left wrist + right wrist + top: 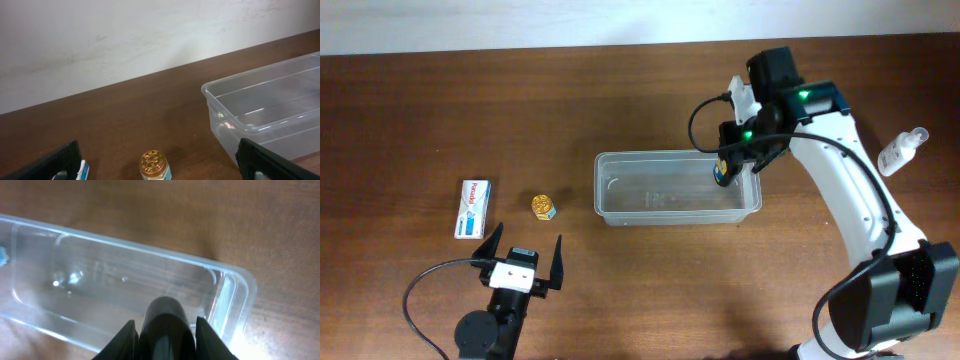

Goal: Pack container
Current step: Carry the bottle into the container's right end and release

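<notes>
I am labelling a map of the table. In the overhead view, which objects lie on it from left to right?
white and blue box → small gold-capped bottle → container → white bottle

Worktop (420, 110) was dark brown woodgrain. Container (670, 154) clear, colourless. Box (472, 208) white with blue print. Little jar (152, 164) had a gold patterned lid and a teal label. Spray bottle (902, 152) translucent white. Small capped item (166, 322) looked black. Right arm (850, 190) white, black joints, green lights.

Robot test bench — wooden table (420, 120), bare white wall (100, 30)
</notes>
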`<action>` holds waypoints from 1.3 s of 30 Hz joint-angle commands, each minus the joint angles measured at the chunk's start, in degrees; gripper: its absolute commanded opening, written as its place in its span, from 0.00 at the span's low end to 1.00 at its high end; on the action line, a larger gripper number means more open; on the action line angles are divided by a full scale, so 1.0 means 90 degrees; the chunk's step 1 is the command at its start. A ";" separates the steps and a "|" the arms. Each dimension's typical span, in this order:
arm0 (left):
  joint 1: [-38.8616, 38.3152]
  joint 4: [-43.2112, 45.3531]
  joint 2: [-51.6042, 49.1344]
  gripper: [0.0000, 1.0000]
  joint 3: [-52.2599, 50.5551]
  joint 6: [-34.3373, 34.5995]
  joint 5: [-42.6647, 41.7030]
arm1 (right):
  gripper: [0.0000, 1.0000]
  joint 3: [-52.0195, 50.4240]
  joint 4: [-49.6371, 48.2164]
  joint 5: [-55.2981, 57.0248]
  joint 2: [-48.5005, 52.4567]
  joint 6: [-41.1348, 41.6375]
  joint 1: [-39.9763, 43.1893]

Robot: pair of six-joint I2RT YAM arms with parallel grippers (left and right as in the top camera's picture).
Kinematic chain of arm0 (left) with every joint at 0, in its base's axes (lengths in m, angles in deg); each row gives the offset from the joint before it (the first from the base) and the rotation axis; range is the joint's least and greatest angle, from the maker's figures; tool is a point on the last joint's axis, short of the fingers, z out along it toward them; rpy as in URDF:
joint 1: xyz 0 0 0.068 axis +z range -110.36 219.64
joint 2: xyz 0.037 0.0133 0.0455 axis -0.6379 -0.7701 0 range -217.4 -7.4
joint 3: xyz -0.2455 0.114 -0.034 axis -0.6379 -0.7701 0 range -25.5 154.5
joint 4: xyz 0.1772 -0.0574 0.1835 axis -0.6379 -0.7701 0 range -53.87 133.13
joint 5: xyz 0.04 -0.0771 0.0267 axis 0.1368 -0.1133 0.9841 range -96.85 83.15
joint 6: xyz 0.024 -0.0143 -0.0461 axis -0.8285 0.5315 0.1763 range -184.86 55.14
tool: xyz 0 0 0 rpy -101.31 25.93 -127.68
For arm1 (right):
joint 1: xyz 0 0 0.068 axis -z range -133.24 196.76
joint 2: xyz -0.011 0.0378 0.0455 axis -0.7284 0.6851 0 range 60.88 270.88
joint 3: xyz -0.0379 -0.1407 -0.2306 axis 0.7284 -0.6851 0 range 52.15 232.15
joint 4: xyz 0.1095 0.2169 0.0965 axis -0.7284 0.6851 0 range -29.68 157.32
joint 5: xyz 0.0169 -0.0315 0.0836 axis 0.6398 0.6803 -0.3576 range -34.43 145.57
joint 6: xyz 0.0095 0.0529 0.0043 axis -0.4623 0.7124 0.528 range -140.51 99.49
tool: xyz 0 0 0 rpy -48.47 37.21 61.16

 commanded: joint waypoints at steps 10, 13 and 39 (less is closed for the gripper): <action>0.0051 -0.0005 0.0044 0.99 -0.0036 -0.0100 -0.0066 | 0.28 -0.1341 -0.1457 0.0500 0.0012 0.0624 -0.0017; 0.0051 -0.0005 0.0044 1.00 -0.0036 -0.0100 -0.0063 | 0.29 -0.1496 -0.1593 0.0755 0.0012 0.0622 -0.0017; 0.0051 -0.0005 0.0044 0.99 -0.0036 -0.0100 -0.0063 | 0.34 -0.2419 -0.2572 0.0993 0.0012 0.0546 -0.0017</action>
